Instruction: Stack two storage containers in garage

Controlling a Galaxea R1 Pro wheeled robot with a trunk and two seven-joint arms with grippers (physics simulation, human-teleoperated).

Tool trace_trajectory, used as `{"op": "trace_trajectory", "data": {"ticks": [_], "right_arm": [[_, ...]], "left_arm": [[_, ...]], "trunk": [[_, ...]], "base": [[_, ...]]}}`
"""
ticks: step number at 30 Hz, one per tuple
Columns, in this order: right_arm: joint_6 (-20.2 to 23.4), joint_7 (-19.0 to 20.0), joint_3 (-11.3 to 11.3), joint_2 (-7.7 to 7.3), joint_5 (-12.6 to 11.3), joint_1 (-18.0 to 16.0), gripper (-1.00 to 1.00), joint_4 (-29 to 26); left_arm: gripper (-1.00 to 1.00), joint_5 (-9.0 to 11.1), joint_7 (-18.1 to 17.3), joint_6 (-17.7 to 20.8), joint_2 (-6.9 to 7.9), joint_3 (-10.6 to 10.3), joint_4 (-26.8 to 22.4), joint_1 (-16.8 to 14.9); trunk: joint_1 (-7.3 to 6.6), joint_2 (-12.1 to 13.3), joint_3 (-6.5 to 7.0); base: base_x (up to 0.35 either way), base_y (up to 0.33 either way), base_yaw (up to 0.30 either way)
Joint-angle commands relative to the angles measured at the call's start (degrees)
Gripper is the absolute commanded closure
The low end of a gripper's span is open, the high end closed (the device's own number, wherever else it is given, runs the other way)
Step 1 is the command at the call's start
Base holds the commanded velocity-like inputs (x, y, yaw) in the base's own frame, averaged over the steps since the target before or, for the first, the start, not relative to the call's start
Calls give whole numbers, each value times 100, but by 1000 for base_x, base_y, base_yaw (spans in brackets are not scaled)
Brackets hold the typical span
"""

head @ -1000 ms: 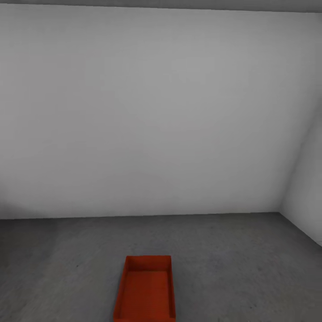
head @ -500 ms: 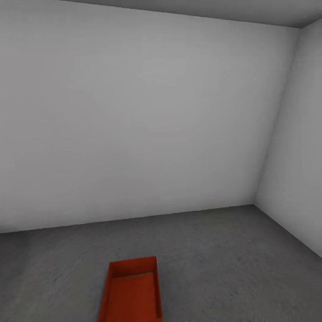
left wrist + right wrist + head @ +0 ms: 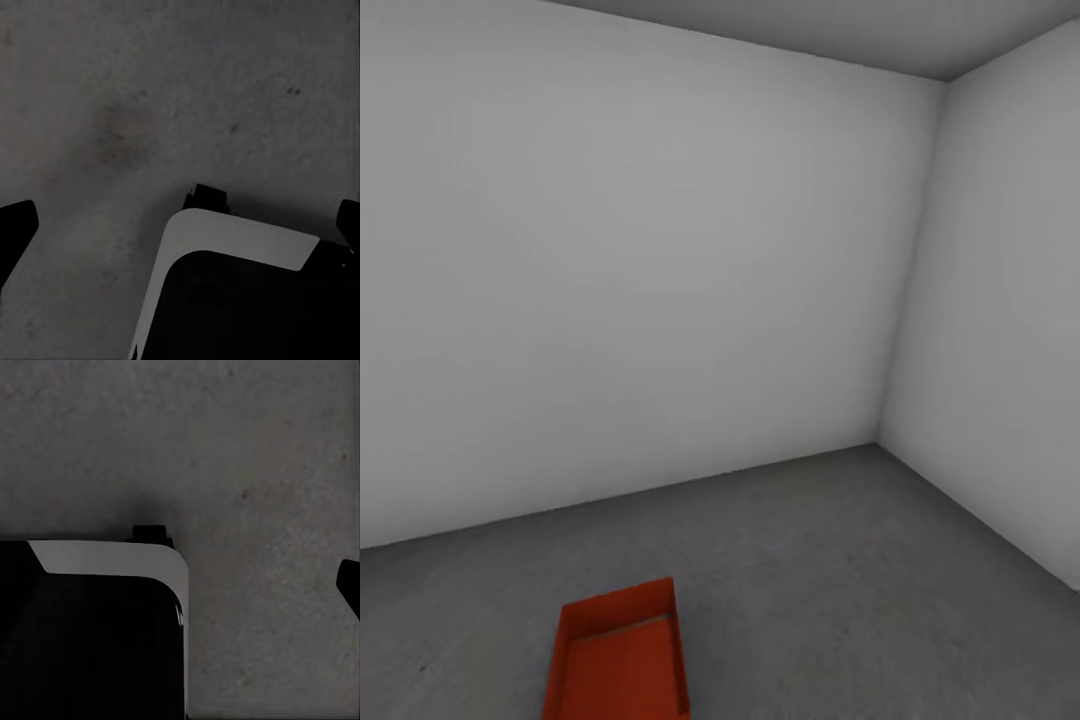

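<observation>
One orange-red storage container [image 3: 618, 660] stands open side up on the dark concrete floor [image 3: 840, 560] of the garage, near the white wall [image 3: 630, 280]. It looks light and stiff, with thin smooth walls that may slip, so I would hold it by the rim of a long wall. Both wrist views look down on the floor and the robot's base [image 3: 240, 300]; only dark finger tips show at the edges, far apart and holding nothing, so each claw seems wide.

Container [image 3: 618, 665]: orange-red, thin plain walls, looks like smooth matt plastic, no gloss. Floor [image 3: 840, 590]: dark grey concrete, rough, mottled w/ specks and faint stains in both wrist views. Walls [image 3: 640, 300]: plain white-grey, smooth, matt, like paint. Robot base [image 3: 225, 300] at 6 o'clock of the left wrist view: black body w/ smooth light-grey rim, hard plastic or metal, can't tell.
</observation>
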Motion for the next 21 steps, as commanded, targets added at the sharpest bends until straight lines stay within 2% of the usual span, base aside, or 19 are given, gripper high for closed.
{"op": "trace_trajectory", "data": {"ticks": [1,21], "right_arm": [[-31,-8,45,0,-41,-9,-100,18],[-31,-7,42,-2,-42,-9,-100,18]], "left_arm": [[-100,45,13,-6,-3,-49,2,-2],[-100,39,13,-10,-9,-49,5,-2]], "trunk": [[0,-4,-7],[0,-4,-7]], "base": [[0,0,-293],[0,0,-293]]}}
